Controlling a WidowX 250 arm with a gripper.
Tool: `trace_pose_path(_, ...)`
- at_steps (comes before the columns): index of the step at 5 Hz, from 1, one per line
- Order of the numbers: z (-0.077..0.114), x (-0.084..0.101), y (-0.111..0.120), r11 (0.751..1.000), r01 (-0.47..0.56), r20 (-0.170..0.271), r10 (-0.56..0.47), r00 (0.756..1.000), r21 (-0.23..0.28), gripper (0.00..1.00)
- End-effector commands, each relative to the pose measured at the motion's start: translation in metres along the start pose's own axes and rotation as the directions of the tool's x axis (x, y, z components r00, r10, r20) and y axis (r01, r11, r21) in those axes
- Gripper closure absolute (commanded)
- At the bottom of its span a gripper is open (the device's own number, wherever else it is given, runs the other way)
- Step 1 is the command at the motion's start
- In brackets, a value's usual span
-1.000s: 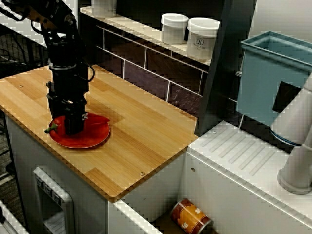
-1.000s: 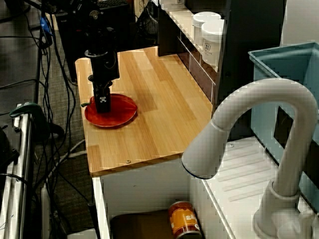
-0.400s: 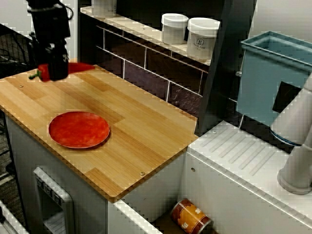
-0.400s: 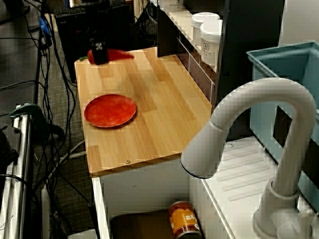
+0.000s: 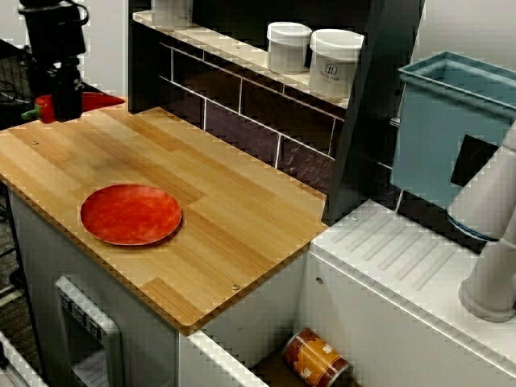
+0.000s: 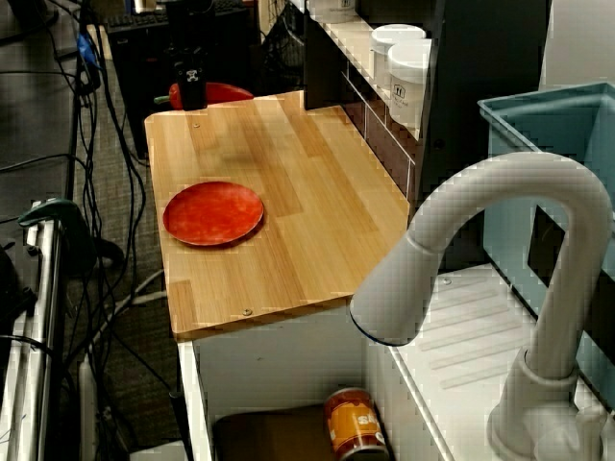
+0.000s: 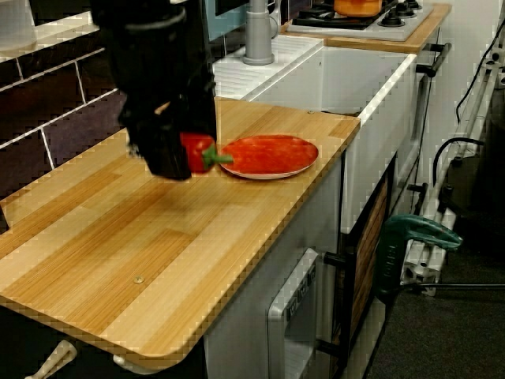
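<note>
A pepper (image 5: 98,101) is pinched across its middle between the jaws and held level in the air, over the far corner of the table (image 5: 242,201) and clear of the wood. In the view from above, its red body is seen sticking out on one side of the jaws and its green stem (image 5: 29,114) on the other. The part inside the jaws is hidden in every view. In the low view from the side, only the stem and part of the red body are shown, and the rest is covered by the black jaws. The arm above the jaws is cut off by the frame edge. Below the jaws and well apart from them, a red plate (image 5: 131,214) lies on the table. Farther off, two white jars (image 5: 289,47) stand on a shelf. A can (image 5: 316,360), partly cut off, lies below the table edge.
</note>
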State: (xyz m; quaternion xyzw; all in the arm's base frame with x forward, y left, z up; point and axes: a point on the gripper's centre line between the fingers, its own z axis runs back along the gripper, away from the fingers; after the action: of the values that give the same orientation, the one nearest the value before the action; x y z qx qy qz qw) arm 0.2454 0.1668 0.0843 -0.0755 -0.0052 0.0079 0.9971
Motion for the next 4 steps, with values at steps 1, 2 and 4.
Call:
trace_pose_path(1, -0.0305, -0.0040, 0.0104, 0.996, 0.017, -0.002, -0.017, 1.000, 0.088, 0.89)
trace_pose_path(2, -0.0396, -0.0037, 0.0026, 0.996, 0.041, -0.046, -0.037, 0.998, 0.082, 0.00)
trace_pose_path(4, -0.0341, 0.0056, 0.0068, 0.999, 0.000, -0.066, 0.002, 0.998, 0.042, 0.00)
